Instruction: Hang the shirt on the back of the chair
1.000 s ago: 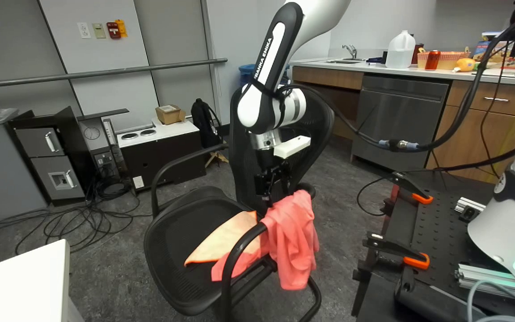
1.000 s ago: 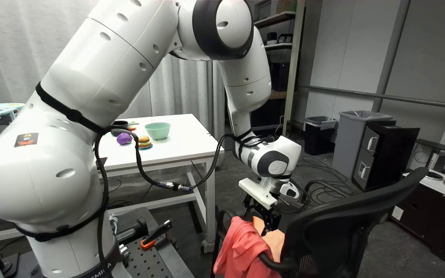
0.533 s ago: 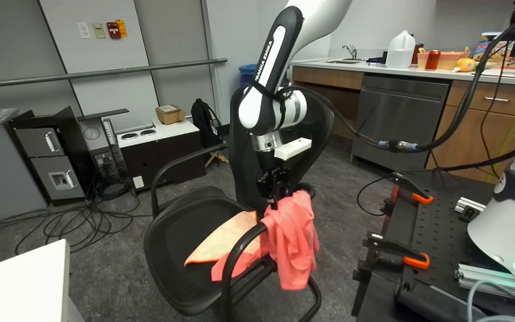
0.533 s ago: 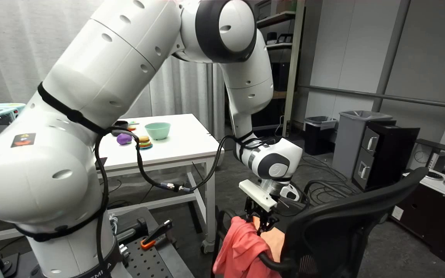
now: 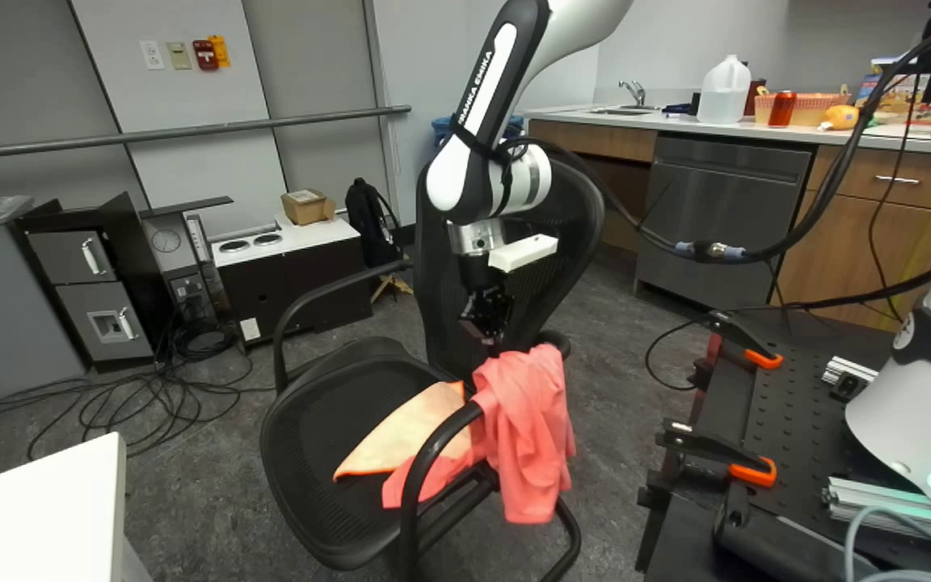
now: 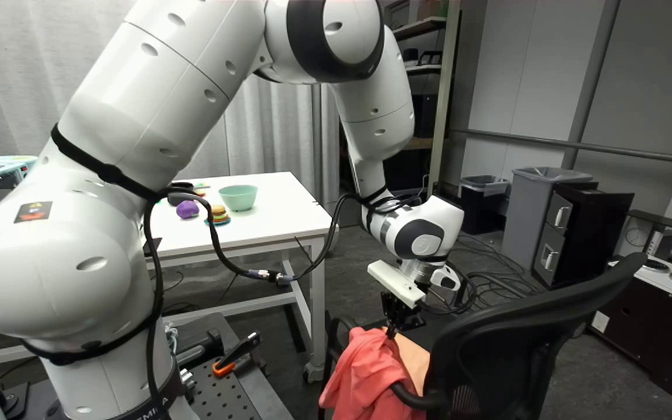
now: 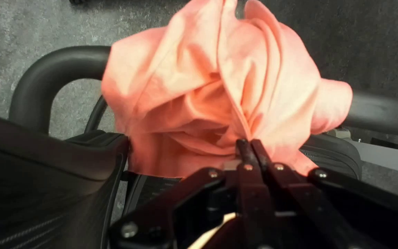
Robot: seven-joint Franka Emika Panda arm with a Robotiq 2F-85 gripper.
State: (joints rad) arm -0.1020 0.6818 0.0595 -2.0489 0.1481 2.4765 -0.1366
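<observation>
Pinching a ridge of cloth, the gripper [image 7: 249,141] has its two fingers [image 7: 262,154] drawn together just below the middle of the wrist view, with folds of the salmon-red shirt [image 7: 185,86] running in to their tips. Half a second ago those fingers stood spread at the garment's upper edge; since then they have closed, and the gripper sits a little higher in both exterior views. The top of the cloth has risen slightly with it, while the bulk has hardly moved: at lower middle of an exterior view it hangs over the armrest [image 5: 427,453] of the black chair [image 5: 437,299], one end lying on the seat [image 5: 336,404] next to an orange-tan piece [image 5: 409,420]. Whether the two overlap cannot be told.

For the task, this looks like the turn from grasping to lifting. The shirt is on the chair but not over the backrest [image 6: 511,356], at lower right of an exterior view, so the hanging itself remains. The next move probably calls for raising the cloth clear of the armrest, then over the backrest's top. The pinch seems narrow, so the fabric could slip, or its trailing end catch under the armrest
</observation>
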